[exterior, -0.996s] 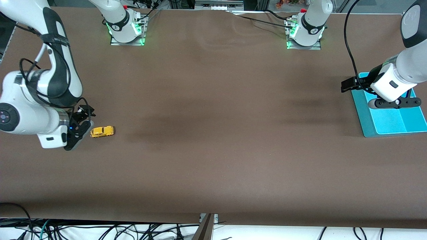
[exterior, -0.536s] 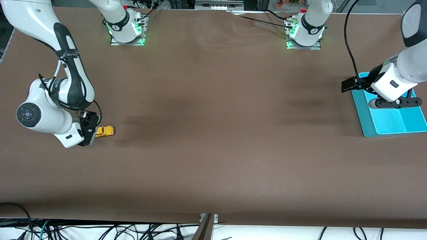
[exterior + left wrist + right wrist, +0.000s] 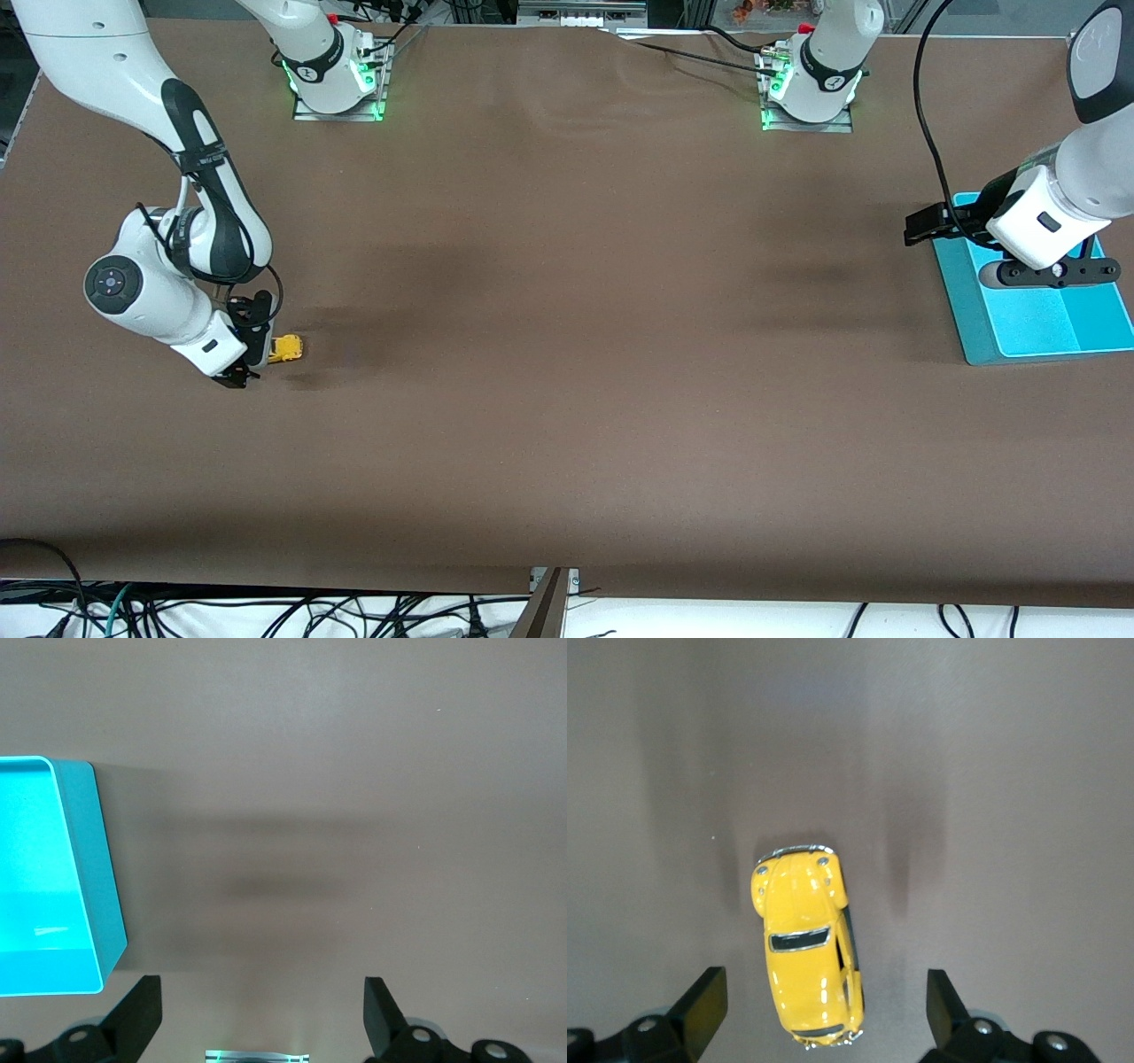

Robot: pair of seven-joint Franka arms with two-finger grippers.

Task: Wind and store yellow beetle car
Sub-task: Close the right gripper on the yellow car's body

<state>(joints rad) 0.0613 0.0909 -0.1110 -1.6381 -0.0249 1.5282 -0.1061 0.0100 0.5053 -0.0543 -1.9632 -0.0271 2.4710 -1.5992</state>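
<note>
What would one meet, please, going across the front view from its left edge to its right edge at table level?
Right gripper, open over the car's tail → yellow beetle car on the brown table → a long bare stretch → left gripper, open, waiting beside the tray → teal tray.

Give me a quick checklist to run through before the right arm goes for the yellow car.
1. Right gripper jaws open: ok.
2. Yellow beetle car upright on its wheels on the table: ok.
3. Car sits under the gap of the open jaws, not yet touched: ok, though it lies nearer one jaw than the other.
4. Right gripper low enough to close on the car: cannot tell.
5. Teal tray at the left arm's end of the table, what shows of it bare: ok.
6. Left gripper waits beside the tray, jaws open, holding nothing: ok.
</note>
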